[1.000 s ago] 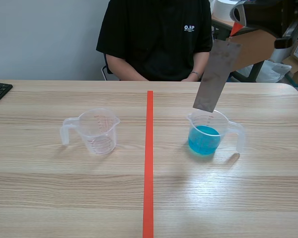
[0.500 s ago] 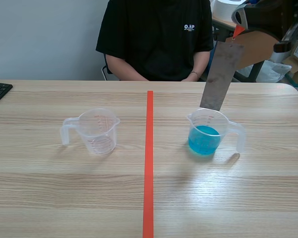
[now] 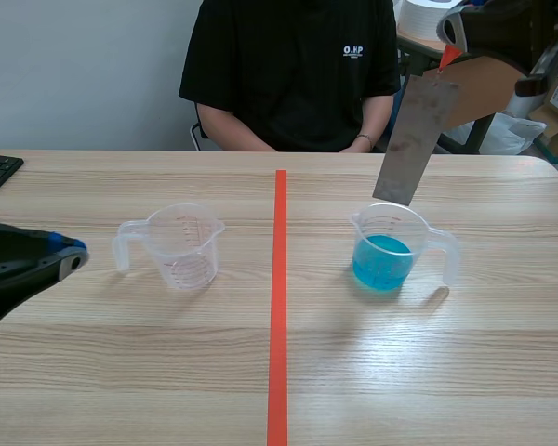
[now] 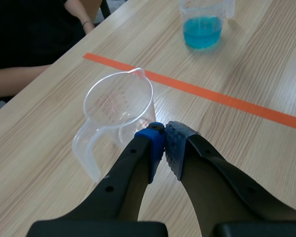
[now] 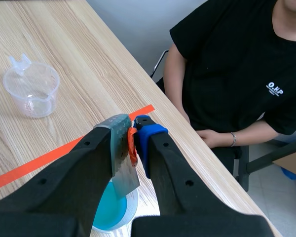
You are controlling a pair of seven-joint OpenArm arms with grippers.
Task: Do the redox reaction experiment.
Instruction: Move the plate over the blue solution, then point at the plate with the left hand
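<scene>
Scene faces across — wrists close, sharing blue beaker (image 3: 383,262).

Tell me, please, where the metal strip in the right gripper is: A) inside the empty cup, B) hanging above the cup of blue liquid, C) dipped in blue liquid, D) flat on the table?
B: the metal strip, pinched in the right gripper, hangs tilted, its lower end above the measuring cup, clear of the blue liquid.

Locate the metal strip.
Scene view, right of the tape line: the metal strip hangs from the right gripper, just above the blue-liquid cup.
</scene>
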